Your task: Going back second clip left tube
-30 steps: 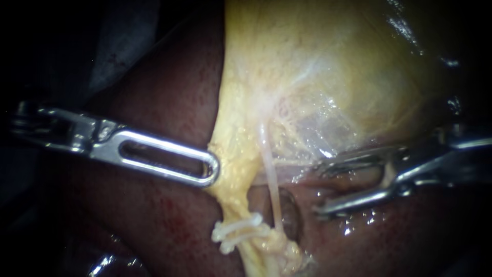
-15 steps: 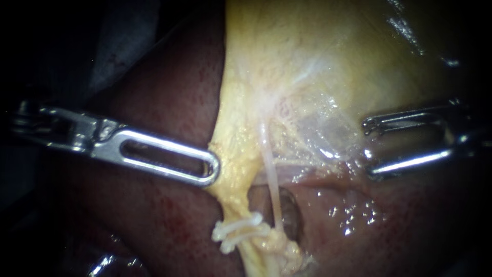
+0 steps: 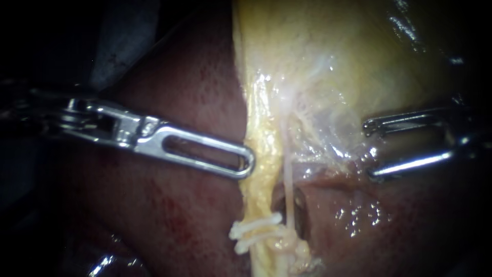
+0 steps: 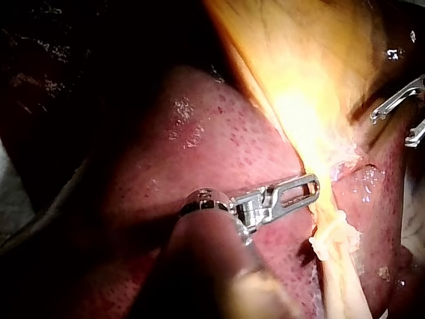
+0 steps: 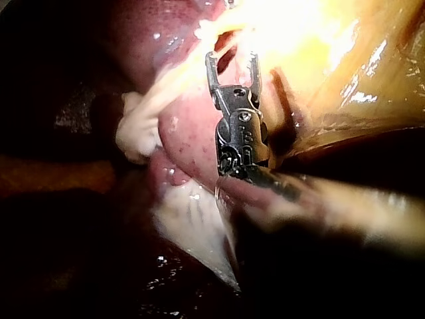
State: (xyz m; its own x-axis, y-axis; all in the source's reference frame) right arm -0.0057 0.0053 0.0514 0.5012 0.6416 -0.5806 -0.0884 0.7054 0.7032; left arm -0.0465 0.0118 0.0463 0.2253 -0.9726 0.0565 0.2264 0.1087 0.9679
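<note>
The left tube (image 3: 259,174) is a yellow band running down from the gallbladder (image 3: 348,61). White clips (image 3: 255,232) sit across its lower end; they also show in the left wrist view (image 4: 329,236) and the right wrist view (image 5: 136,129). My left instrument (image 3: 248,164), with slotted jaws, is shut on the band's left edge above the clips (image 4: 313,189). A thin pale tube (image 3: 290,179) runs just right of the band. My right instrument (image 3: 368,150) stands open and empty, well right of both tubes (image 5: 232,63).
Dark red liver (image 3: 195,92) lies behind and on both sides of the tubes, wet and glistening under my right instrument. A small dark hollow (image 3: 300,215) sits beside the thin tube's lower end. My right instrument's open jaws (image 4: 390,131) show beyond the gallbladder in the left wrist view.
My right instrument drew back to the right, away from the thin tube, and then held still. My left instrument moved right, carrying the yellow band and its clips with it.
</note>
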